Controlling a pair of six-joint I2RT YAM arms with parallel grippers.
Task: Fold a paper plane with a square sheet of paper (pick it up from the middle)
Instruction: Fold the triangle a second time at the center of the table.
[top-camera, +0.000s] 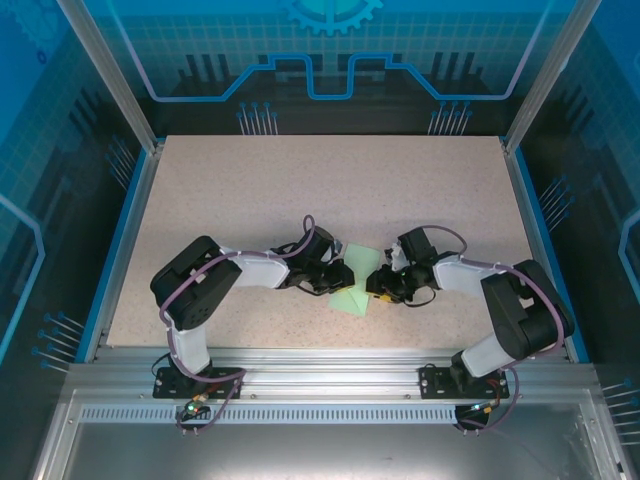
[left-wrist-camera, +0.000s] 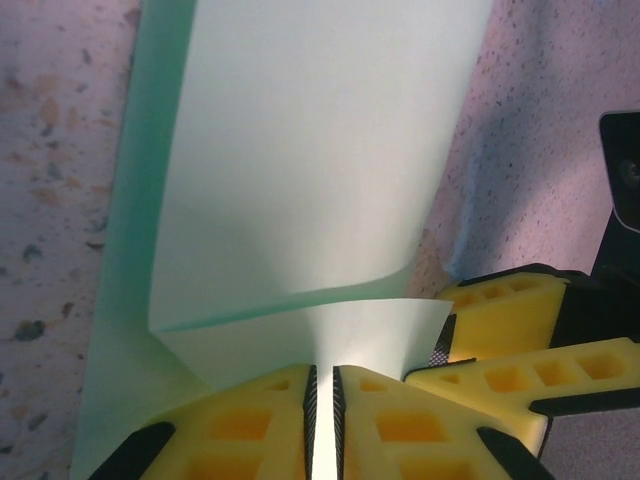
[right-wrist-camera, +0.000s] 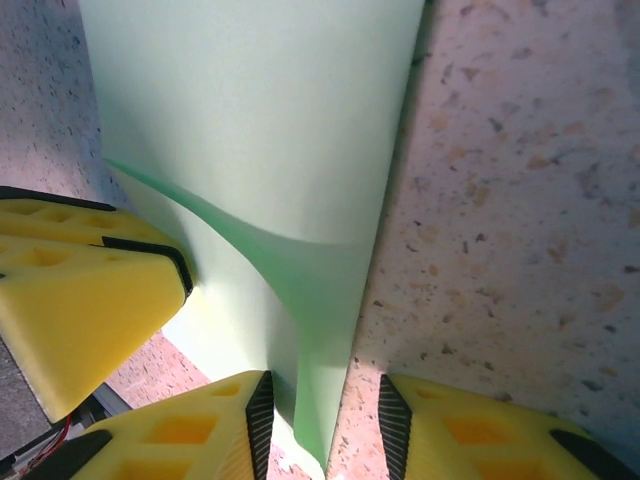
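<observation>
sheet: pale mint-green square sheet of paper (top-camera: 352, 288), partly folded, lies on the near-centre of the speckled beige surface (top-camera: 330, 190), between the two arms. One flap curls up off the layer under it.
left tool: yellow-fingered left tool (left-wrist-camera: 322, 388) is clamped on the sheet's edge, pads almost together with paper in the slit. It reads as the anchor, pinning the sheet so it can't slide.
right tool: yellow-fingered right tool (right-wrist-camera: 323, 400) has its fingers apart, straddling a raised ridge of the sheet near its tip. No pinch is visible. It is likely lined up to set the crease.
step: mid-fold, no dart shape yet.
risk: thin paper, so closing off the ridge line would probably skew the crease.
</observation>
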